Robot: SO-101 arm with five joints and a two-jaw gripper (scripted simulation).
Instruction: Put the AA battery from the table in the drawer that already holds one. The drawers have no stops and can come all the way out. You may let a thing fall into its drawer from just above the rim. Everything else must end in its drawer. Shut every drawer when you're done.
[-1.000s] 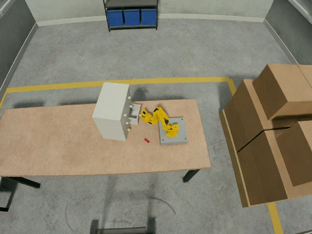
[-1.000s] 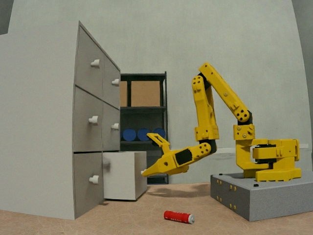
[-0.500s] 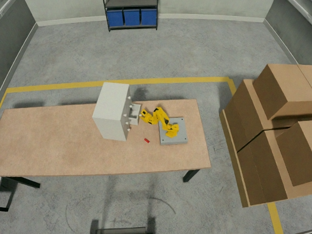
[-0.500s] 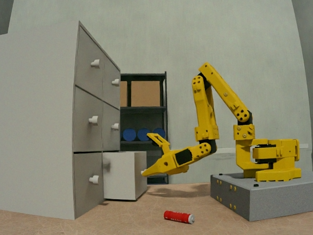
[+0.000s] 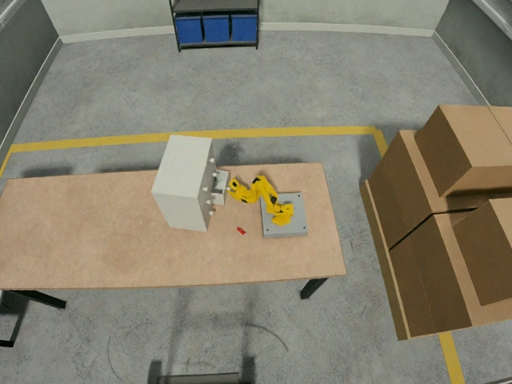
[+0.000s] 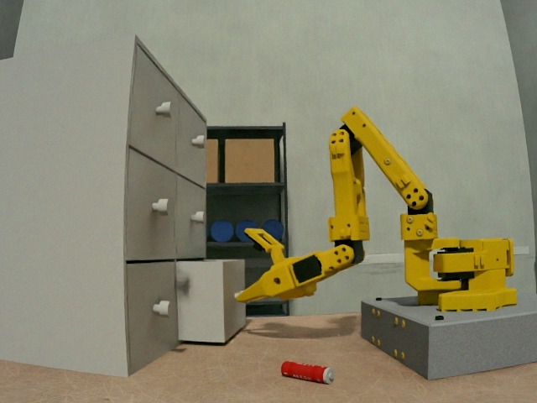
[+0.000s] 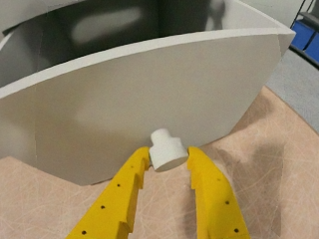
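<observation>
Our gripper (image 5: 230, 190) (image 6: 238, 296) (image 7: 168, 153) was clamped on the knob (image 7: 168, 151), tilted down; the open drawer's front edge (image 7: 150, 46) stood just beyond, the battery (image 5: 241, 230) (image 6: 307, 372) apart.

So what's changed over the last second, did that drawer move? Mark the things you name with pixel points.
Yes, slightly: the open bottom drawer (image 5: 218, 201) (image 6: 201, 299) (image 7: 100, 105) has slid inward toward the cabinet (image 5: 182, 165) (image 6: 65, 208), and the gripper (image 5: 228, 190) (image 6: 237, 297) (image 7: 168, 153), shut on its knob (image 6: 237, 294) (image 7: 168, 155), went with it. The red AA battery (image 5: 241, 230) (image 6: 307, 372) and other drawers stayed put.
</observation>
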